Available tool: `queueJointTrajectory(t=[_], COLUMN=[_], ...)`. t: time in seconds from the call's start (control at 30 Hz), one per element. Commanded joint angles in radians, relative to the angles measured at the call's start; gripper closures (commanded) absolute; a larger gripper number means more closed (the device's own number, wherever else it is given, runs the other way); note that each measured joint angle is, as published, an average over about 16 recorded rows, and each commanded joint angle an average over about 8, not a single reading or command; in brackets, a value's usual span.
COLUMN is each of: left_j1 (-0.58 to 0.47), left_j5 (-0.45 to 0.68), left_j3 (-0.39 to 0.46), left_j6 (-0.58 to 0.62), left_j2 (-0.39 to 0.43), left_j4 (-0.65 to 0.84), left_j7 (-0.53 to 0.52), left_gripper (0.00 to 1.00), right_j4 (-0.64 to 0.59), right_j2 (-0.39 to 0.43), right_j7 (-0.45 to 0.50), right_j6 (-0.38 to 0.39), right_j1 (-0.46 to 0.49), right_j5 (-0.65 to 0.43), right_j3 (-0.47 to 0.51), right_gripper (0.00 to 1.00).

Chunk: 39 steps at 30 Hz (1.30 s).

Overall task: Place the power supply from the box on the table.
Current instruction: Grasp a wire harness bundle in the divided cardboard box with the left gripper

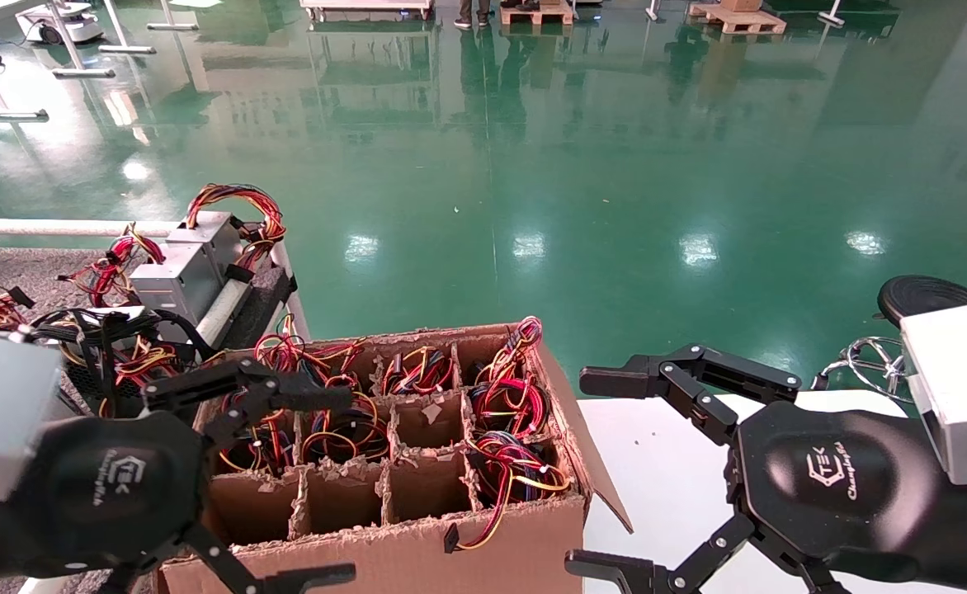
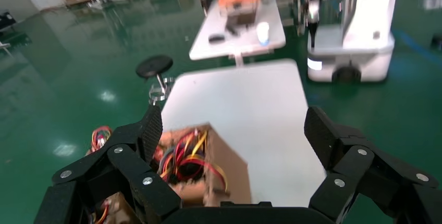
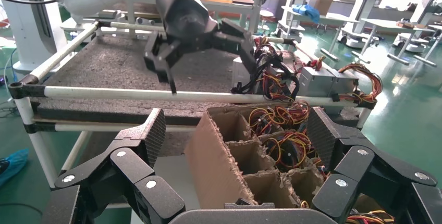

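L gripper (image 1: 285, 487) sits nearest the head cam, high over the grey table's edge L of the box; fingers spread wide, nothing between them; L wrist view confirms jaws apart and empty, pads (image 2: 152, 133) clear of any object. R gripper (image 1: 615, 474) hangs over the smooth white tabletop (image 1: 665, 462) just R of the box; also spread wide, grasping nothing; R wrist view shows its pads (image 3: 154, 135) either side of the box's near wall, not touching it.

The box (image 1: 417, 549), brown carton w/ ragged torn dividers, stands between the 2 tables; several cells hold red, yellow and black wire bundles (image 1: 508, 396); front cells show bare cardboard; PSU bodies inside the cells are hidden under wiring, so no unit in the box can be told apart.

The table (image 1: 30, 268), grey felt-like top w/ white tube edge, lies L of the box; on it near the far corner sits a power supply (image 1: 178, 276), silver-grey, w/ coloured wires looping over it; just beside it, nearer the robot, a unit w/ black sleeved cables (image 1: 112, 346).

Green glossy floor (image 1: 574, 181) beyond.
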Motion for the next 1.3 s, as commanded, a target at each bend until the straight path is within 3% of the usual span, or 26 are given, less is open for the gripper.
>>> queueJointTrajectory(t=[0.03,0.33,0.73,1.3], left_j1=[-0.025,-0.17,-0.449,-0.576], left_j5=[0.03,0.139,0.246,0.209], left_j3=[0.022,0.089,0.245,0.501], left_j6=[0.006,0.019,0.062,0.085], left_j2=[0.001,0.067,0.238,0.346], left_j4=[-0.004,0.025,0.245,0.456], left_j7=[0.018,0.047,0.15,0.341], left_gripper=[0.0,0.0,0.0,0.0], right_j4=[0.0,0.0,0.0,0.0], right_j2=[0.0,0.0,0.0,0.0], right_j7=[0.0,0.0,0.0,0.0], right_j6=[0.0,0.0,0.0,0.0], right_j1=[0.0,0.0,0.0,0.0], right_j5=[0.0,0.0,0.0,0.0], right_j3=[0.0,0.0,0.0,0.0], right_gripper=[0.0,0.0,0.0,0.0])
